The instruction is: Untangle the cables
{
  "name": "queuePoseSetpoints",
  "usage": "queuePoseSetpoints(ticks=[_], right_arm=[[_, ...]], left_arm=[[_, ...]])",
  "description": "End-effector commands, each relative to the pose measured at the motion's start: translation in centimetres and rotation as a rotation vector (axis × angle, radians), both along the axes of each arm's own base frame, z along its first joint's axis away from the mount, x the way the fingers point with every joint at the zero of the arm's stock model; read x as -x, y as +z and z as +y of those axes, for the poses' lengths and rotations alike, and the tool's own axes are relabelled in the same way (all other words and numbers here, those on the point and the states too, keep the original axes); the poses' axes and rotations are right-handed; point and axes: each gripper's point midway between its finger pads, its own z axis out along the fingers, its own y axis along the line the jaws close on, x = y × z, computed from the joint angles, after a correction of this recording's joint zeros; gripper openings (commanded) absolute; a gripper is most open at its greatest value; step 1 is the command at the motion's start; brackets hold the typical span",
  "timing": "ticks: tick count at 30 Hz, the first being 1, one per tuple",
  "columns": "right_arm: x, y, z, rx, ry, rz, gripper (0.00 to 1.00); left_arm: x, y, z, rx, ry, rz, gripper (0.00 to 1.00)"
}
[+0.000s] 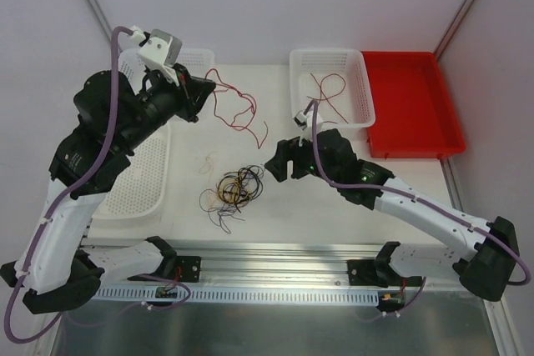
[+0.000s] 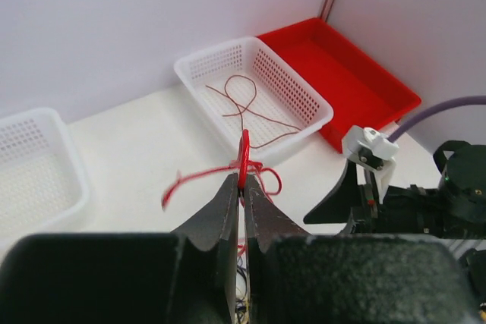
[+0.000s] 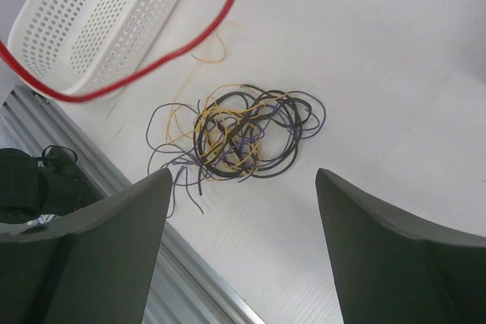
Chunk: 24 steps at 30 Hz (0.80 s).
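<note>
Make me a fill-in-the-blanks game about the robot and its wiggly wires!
The left end effector pinches a ____ cable.
The right end effector hangs over the tangle with its jaws ____.
A loose red cable lies in the white ____ beside the red tray.
Missing words: red, open, basket.

2 black-and-white arms [image 1: 108, 118], purple hoses [image 1: 113, 72] alongside, dark wedge-shaped fingers [image 3: 91, 248].
</note>
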Motion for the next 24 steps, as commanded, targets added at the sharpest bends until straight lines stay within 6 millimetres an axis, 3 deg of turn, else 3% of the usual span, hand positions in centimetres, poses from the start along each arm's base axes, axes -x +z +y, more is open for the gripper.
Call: queuePoseSetpoints(ticks=[1, 5, 6, 7, 11, 17, 21, 24], right_arm=[[-0.3, 0.6, -2.2, 0.045, -0.055, -0.07, 0.8], [0.1, 1.4, -3.5, 0.053, -0.063, -0.105, 0.8], [0.2, 1.6, -3.7, 0.055, -0.062, -0.112, 0.8], [0.4, 1.9, -3.9, 0.053, -0.057, -0.12, 0.8], [0.4, 2.4, -4.8, 0.066, -0.067, -0.154, 0.8], [0.2, -0.2, -4.6, 0.1, -0.067, -0.13, 0.79], [0.0, -1.5, -3.4, 0.088, -0.049, -0.102, 0.77], [0.0, -1.5, -2.2, 0.057, -0.016, -0.098, 0.76]], left_arm=[[-0.7, 0.7, -0.4, -0.034, 0.001, -0.035, 0.0], [-1.1, -4.7, -2.6, -0.049, -0.059, 0.119, 0.0], [-1.2, -7.4, -3.1, -0.074, -0.07, 0.181, 0.0], [-1.3, -8.6, -3.4, -0.079, -0.078, 0.212, 0.0], [-0.5, -14.3, -4.9, -0.092, -0.135, 0.37, 0.0], [0.4, -19.0, -6.0, -0.088, -0.174, 0.492, 0.0], [1.2, -20.1, -6.1, -0.079, -0.185, 0.523, 0.0], [1.8, -20.3, -5.8, -0.066, -0.184, 0.529, 0.0]])
